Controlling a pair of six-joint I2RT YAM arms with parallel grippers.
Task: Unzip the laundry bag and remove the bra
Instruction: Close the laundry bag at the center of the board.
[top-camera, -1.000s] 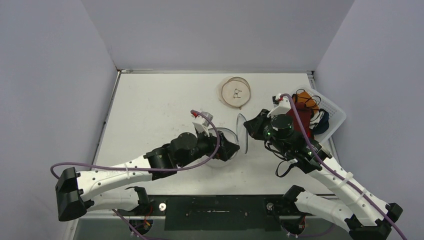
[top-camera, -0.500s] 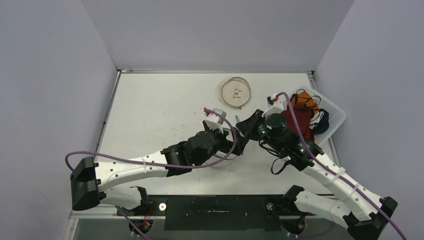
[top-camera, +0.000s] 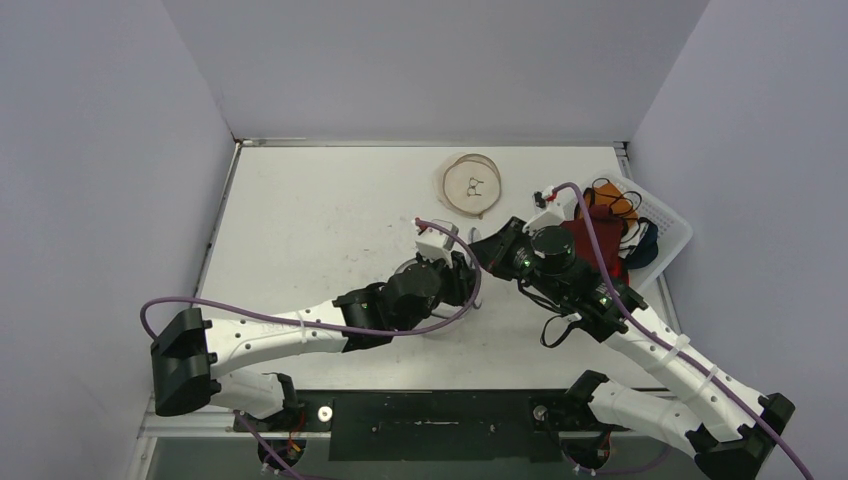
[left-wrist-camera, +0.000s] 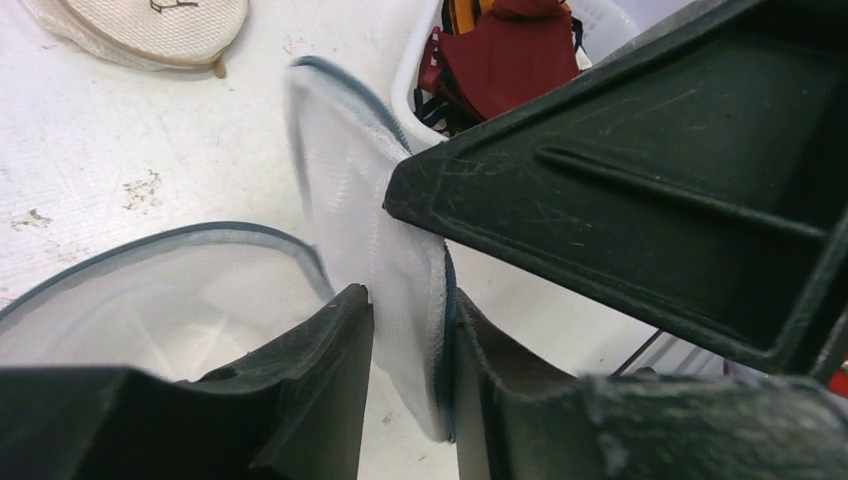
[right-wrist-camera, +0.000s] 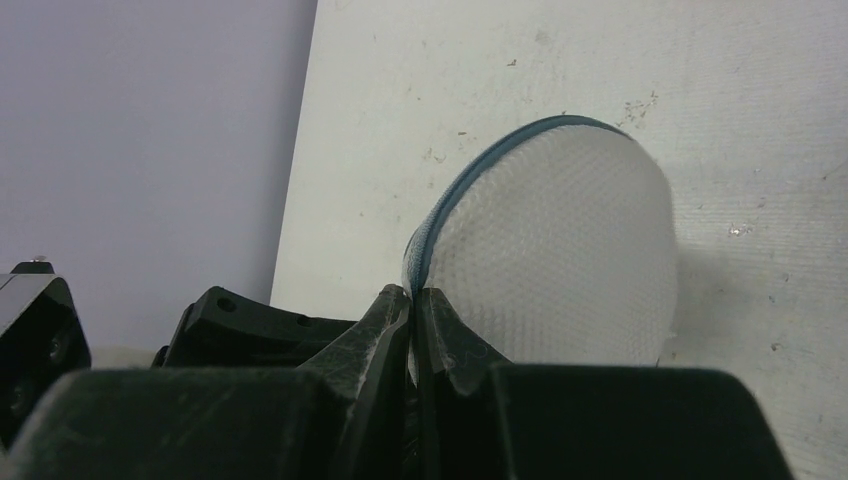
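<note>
The laundry bag is a round white mesh case with blue trim, lying unzipped and open like a clamshell. Its lower half (left-wrist-camera: 150, 290) rests on the table and its lid (left-wrist-camera: 345, 180) stands upright. In the left wrist view my left gripper (left-wrist-camera: 410, 300) is closing on the lid's lower edge, mesh filling the gap between its fingers. My right gripper (right-wrist-camera: 412, 295) is shut on the lid's blue rim (right-wrist-camera: 470, 175), just above the left one. In the top view the two grippers, left (top-camera: 463, 275) and right (top-camera: 480, 250), meet at mid-table. The bra is out of view.
A flat beige mesh bag (top-camera: 471, 184) lies at the back of the table. At the right edge a white basket (top-camera: 668, 228) holds red, orange and dark garments. Purple walls close in the left, back and right sides.
My left gripper has moved right to the upright lid and is closing on it from wide open. The right gripper, still shut on the rim, has shifted left.
</note>
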